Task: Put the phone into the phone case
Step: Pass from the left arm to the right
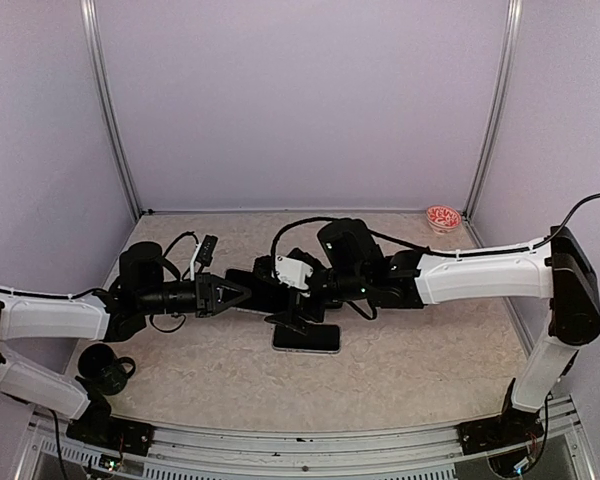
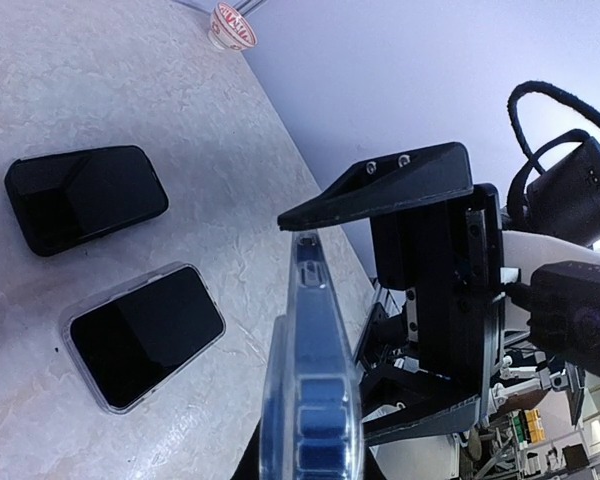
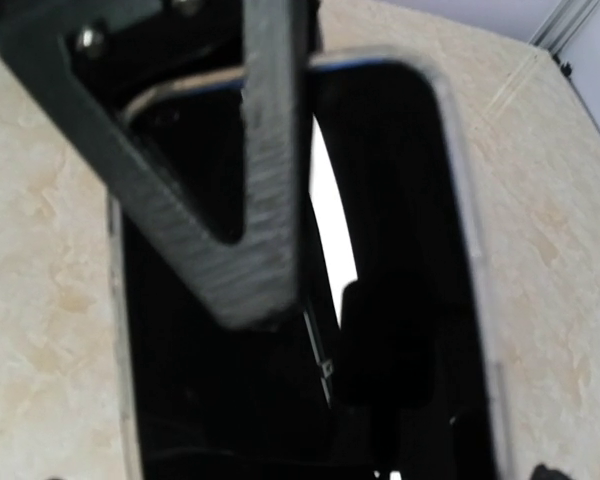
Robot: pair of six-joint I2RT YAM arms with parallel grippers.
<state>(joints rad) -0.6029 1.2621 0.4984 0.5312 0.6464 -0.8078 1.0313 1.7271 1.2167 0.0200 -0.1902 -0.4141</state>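
My left gripper is shut on a black-screened phone in a clear case. I see the case edge-on in the left wrist view, with blue showing through it. It is held above the table. A black-screened phone with a pale rim lies flat on the table, and it also shows in the left wrist view. My right gripper is close to the held phone, jaws apart and empty. In the right wrist view the held phone fills the frame behind one finger. The held phone's tip is close to the right gripper's upper finger.
A second flat black slab lies on the table beyond the phone. A small red-patterned bowl stands at the back right corner. A black mug-like object sits near the left arm's base. Cables trail over the left arm.
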